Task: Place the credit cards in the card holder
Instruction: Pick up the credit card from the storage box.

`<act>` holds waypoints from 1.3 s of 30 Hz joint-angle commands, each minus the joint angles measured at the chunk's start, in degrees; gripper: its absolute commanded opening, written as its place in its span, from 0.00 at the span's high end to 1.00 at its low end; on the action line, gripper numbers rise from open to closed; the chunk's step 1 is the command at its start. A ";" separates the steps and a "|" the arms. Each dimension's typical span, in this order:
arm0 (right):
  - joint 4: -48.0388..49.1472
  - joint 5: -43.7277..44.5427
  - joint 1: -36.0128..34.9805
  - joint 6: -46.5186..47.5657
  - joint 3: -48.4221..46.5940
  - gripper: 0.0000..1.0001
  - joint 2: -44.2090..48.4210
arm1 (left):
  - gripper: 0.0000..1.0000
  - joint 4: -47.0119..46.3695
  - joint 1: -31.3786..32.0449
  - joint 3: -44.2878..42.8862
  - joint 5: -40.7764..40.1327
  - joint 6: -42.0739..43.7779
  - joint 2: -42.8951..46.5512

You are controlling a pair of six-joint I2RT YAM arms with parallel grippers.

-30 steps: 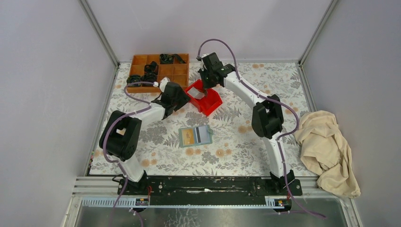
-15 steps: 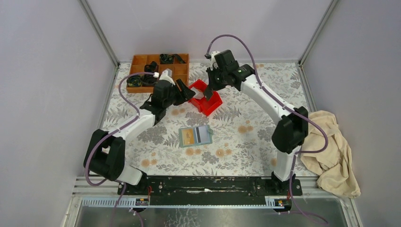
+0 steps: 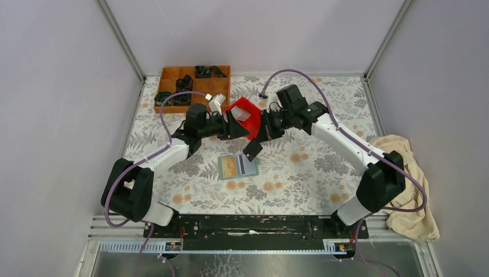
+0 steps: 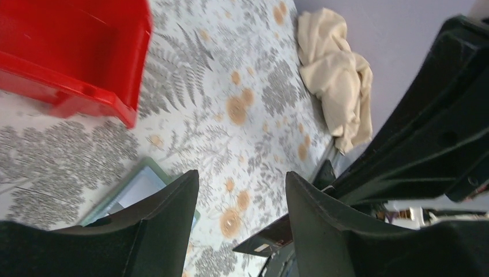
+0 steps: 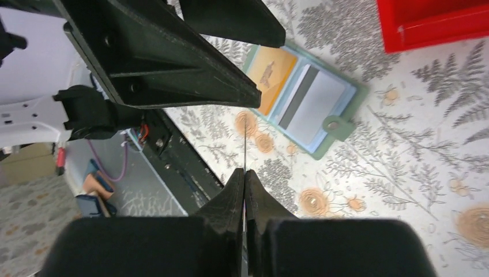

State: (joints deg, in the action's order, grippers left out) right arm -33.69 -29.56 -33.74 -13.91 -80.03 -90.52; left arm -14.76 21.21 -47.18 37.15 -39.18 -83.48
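The sage-green card holder lies open on the floral mat. A yellow-tan credit card fills its left pocket and a grey card its right. Just above the holder, my right gripper is shut on a dark grey card, a thin edge-on line in the right wrist view. My left gripper is open and empty beside the red bin. A whitish card-like piece rests in that bin.
A brown wooden compartment tray with black parts stands at the back left. A beige cloth is heaped off the mat's right edge. Both arms crowd together over the mat's middle, close to the red bin.
My right gripper closed at the red bin and swung toward me to above the card holder, carrying the dark card. My left gripper moved right, up to the bin.
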 commanded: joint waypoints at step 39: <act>17.17 -23.70 2.89 -12.72 10.28 1.00 1.75 | 0.70 -15.89 -0.38 12.96 27.31 -9.55 6.33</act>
State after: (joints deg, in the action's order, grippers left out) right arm -19.99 -50.04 -31.27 -24.71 -70.26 -88.47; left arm -24.62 21.21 -35.22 61.14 -45.98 -76.51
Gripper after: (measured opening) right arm 0.043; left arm 0.355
